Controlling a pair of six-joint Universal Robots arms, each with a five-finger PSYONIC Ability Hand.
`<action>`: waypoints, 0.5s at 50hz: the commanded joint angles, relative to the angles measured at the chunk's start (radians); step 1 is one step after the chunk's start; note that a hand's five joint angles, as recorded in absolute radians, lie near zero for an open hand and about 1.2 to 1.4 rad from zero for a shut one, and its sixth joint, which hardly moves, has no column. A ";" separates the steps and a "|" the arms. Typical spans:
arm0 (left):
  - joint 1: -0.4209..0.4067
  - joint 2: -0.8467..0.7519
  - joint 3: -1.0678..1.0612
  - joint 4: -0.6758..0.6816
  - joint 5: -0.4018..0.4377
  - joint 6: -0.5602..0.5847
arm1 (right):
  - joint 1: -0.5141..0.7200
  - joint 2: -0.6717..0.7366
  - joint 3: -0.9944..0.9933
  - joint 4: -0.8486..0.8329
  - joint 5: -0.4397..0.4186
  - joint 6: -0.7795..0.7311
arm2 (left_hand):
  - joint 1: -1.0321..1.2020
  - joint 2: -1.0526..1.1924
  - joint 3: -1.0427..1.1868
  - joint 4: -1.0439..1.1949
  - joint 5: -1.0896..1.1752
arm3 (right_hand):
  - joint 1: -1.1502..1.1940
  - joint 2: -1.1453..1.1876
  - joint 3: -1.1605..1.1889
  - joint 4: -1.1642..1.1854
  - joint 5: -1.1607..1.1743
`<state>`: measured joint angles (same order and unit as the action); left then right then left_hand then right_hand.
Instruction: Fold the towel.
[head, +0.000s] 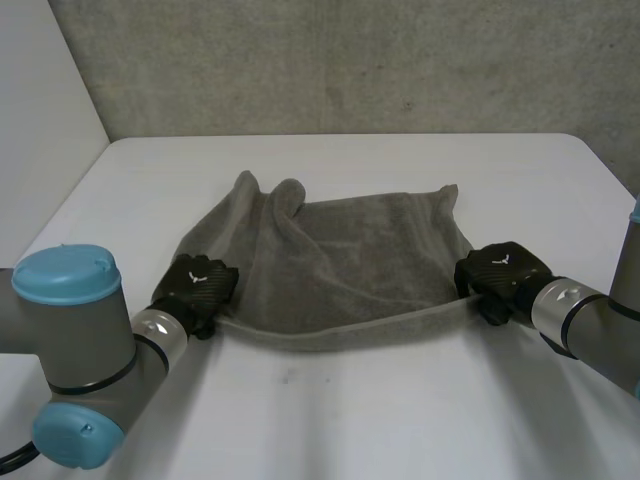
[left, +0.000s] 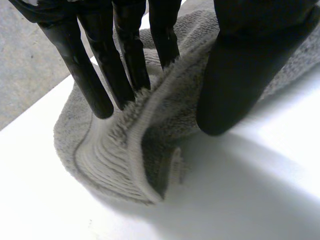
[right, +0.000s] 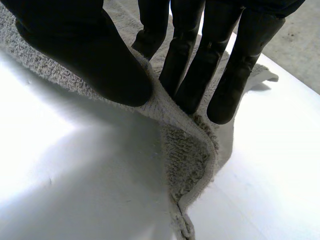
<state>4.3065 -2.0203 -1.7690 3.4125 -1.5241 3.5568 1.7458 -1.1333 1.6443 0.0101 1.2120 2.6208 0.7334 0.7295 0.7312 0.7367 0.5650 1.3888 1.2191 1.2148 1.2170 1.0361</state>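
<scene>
There is one crumpled grey terry-cloth towel (head: 340, 265) and one white flat surface (head: 400, 400) beneath it. Two black robot hands are counted, the left hand (head: 197, 285) and the right hand (head: 497, 275). Two grey-jointed arms with light-blue caps are counted, the left arm (head: 75, 350) and the right arm (head: 590, 320).

A white table (head: 350, 410) meets a rough grey wall (head: 350, 60) behind; a plain white wall (head: 40, 110) beside it.

Towel (head: 350, 265) on table (head: 350, 415) between left hand (head: 200, 286) and right hand (head: 500, 275)
</scene>
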 joint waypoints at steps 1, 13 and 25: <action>0.010 0.005 0.005 0.044 -0.005 -0.003 | -0.012 -0.023 0.011 -0.030 0.000 0.031 | -0.097 -0.093 -0.095 -0.100 -0.103 | 0.007 0.177 0.181 0.179 0.186; 0.021 0.003 -0.030 0.189 -0.030 -0.004 | -0.080 -0.068 0.045 -0.101 0.003 0.099 | -0.109 -0.105 -0.107 -0.112 -0.115 | 0.007 0.177 0.181 0.179 0.186; 0.079 0.006 -0.050 0.209 -0.087 0.008 | -0.088 -0.066 0.045 -0.107 0.009 0.097 | -0.106 -0.102 -0.104 -0.109 -0.112 | 0.007 0.177 0.181 0.179 0.186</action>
<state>4.3677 -2.0204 -1.8018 3.6438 -1.6042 3.5592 1.6599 -1.2015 1.6901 -0.0939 1.2166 2.7205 0.5507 0.5491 0.5501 0.5481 0.3762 1.3888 1.2191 1.2148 1.2170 1.0361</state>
